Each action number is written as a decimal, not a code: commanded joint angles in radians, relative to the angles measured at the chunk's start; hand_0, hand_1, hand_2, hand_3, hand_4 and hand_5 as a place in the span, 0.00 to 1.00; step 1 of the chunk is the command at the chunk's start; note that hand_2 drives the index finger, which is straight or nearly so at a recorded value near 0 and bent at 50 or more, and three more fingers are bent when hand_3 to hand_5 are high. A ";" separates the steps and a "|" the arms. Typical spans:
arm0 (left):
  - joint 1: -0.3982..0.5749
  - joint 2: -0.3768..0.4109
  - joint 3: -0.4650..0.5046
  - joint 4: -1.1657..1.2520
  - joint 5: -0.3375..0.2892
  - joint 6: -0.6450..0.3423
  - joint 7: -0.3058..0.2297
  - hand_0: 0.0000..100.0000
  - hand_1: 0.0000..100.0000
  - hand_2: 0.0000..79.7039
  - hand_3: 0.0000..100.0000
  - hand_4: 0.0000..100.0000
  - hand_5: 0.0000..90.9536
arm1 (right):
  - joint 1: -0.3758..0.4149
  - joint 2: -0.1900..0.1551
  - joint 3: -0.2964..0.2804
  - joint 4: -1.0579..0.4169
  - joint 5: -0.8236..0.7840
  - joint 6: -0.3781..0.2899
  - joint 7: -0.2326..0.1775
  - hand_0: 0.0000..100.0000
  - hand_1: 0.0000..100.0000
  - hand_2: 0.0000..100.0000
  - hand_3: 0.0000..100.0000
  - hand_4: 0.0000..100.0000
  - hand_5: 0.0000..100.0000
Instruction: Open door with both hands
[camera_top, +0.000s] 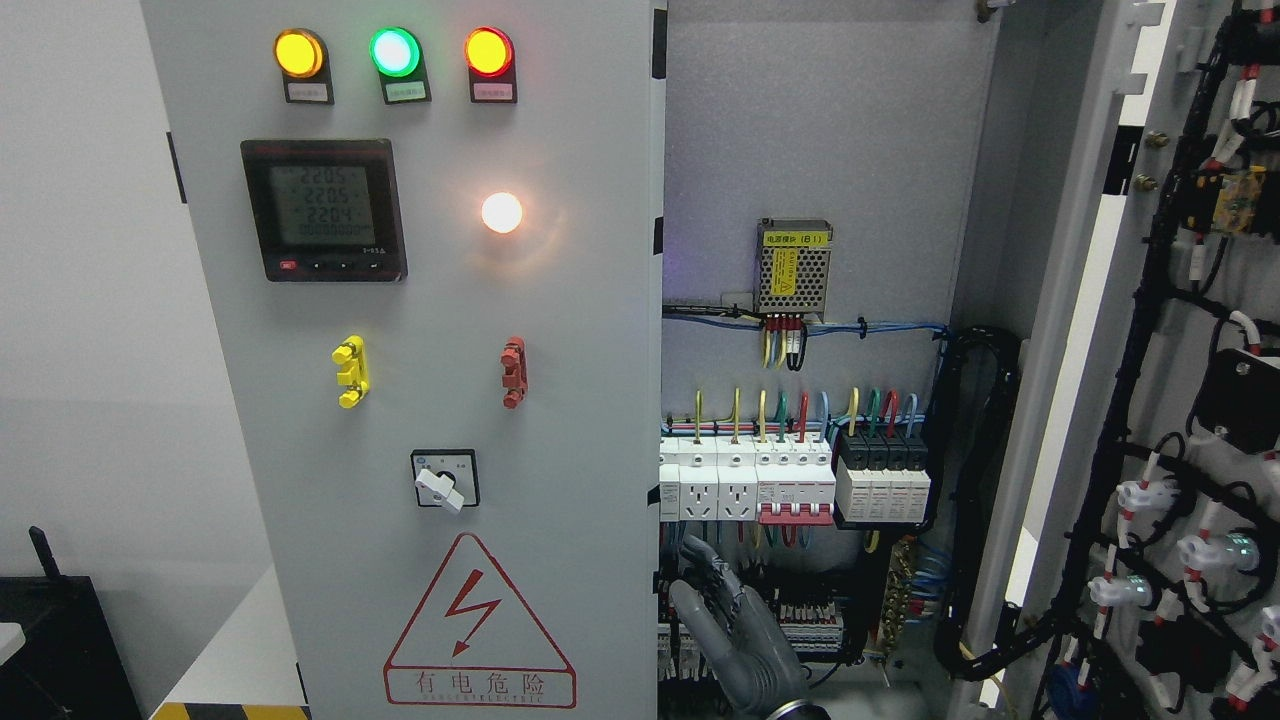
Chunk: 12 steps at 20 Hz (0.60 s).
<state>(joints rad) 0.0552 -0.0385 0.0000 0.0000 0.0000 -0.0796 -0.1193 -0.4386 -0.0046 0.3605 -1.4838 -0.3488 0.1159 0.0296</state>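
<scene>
- One hand (735, 640) rises from the bottom edge near the middle, and it is my right hand. Its fingers are relaxed and a little spread, holding nothing.
- The left door (440, 360) is shut, its free vertical edge just to the hand's left. The right door (1170, 400) is swung wide, well apart on the right.
- The meter (324, 210) reads 220.5, 220.5, 220.4.
- The warning triangle (478, 625) reads "有电危险".
- The yellow label on the power supply (794, 266) reads roughly "(B1)"; the rest is too small.
</scene>
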 joint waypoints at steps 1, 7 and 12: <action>0.000 0.000 0.002 -0.003 -0.014 0.000 0.001 0.12 0.39 0.00 0.00 0.00 0.00 | -0.003 -0.018 -0.005 0.030 -0.010 -0.007 0.018 0.12 0.39 0.00 0.00 0.00 0.00; 0.000 0.000 0.002 -0.003 -0.014 0.000 0.001 0.12 0.39 0.00 0.00 0.00 0.00 | -0.017 -0.026 -0.009 0.034 -0.010 0.001 0.085 0.12 0.39 0.00 0.00 0.00 0.00; 0.000 0.000 0.002 -0.003 -0.014 0.000 0.001 0.12 0.39 0.00 0.00 0.00 0.00 | -0.031 -0.038 -0.015 0.042 -0.012 -0.001 0.104 0.12 0.39 0.00 0.00 0.00 0.00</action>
<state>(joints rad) 0.0552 -0.0385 0.0000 0.0000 0.0000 -0.0796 -0.1223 -0.4548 -0.0061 0.3537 -1.4606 -0.3586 0.1149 0.1161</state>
